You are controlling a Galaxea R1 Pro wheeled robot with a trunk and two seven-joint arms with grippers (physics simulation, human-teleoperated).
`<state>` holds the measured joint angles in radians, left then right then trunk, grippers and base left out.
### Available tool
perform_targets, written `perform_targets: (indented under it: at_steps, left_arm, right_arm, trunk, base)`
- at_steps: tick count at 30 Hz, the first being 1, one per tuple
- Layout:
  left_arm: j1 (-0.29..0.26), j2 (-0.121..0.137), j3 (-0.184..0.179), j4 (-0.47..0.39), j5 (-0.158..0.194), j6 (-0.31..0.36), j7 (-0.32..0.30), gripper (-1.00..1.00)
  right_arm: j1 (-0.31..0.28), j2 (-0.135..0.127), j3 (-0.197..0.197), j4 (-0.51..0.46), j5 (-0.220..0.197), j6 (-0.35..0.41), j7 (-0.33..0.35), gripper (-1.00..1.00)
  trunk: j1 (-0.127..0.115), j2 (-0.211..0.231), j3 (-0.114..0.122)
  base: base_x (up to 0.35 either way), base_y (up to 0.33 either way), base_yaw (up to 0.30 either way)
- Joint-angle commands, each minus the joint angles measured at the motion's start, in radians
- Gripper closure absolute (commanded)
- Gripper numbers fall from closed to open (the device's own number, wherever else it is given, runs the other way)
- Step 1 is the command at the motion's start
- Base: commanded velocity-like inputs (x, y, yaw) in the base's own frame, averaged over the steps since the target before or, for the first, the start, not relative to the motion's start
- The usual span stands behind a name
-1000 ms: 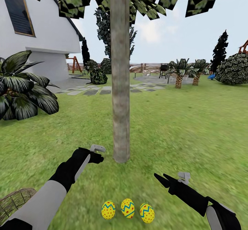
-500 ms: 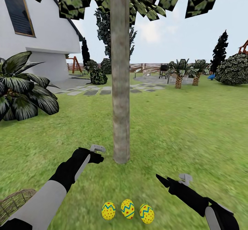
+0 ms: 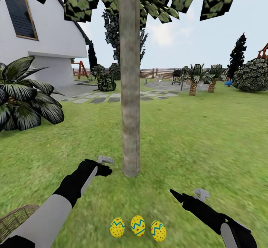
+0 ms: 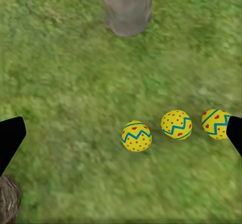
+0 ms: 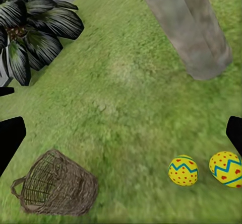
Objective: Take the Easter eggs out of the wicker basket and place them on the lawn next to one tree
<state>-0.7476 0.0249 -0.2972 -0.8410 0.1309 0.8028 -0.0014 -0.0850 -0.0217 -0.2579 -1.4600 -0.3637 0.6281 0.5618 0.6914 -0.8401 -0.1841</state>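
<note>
Arms (image 3: 80, 183) low (jaws apart)

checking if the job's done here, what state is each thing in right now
three Easter eggs: on the lawn in a row, apart, near the tree
wicker basket: standing upright, no egg visible inside
left gripper: open, holding nothing
right gripper: open, holding nothing
</note>
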Motion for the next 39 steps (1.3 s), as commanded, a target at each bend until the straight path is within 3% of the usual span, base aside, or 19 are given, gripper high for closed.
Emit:
perform_targets:
  at_steps: [1,39]
  left_arm:
    - [-0.001,0.001,-0.003,-0.001,0.007,0.004,0.003,-1.00]
    - [-0.001,0.004,0.006,0.000,0.008,0.000,-0.005,-1.00]
  right_arm:
    - [-0.001,0.000,-0.001,0.000,-0.005,0.007,0.001,-1.00]
    - [0.000,0.000,-0.003,0.001,0.002,0.007,-0.009,-1.00]
  trunk:
    - [-0.004,0.006,0.002]
    - [-0.149,0.272,0.121]
  base:
    - [0.000,0.000,0.000]
    - [0.000,0.000,0.000]
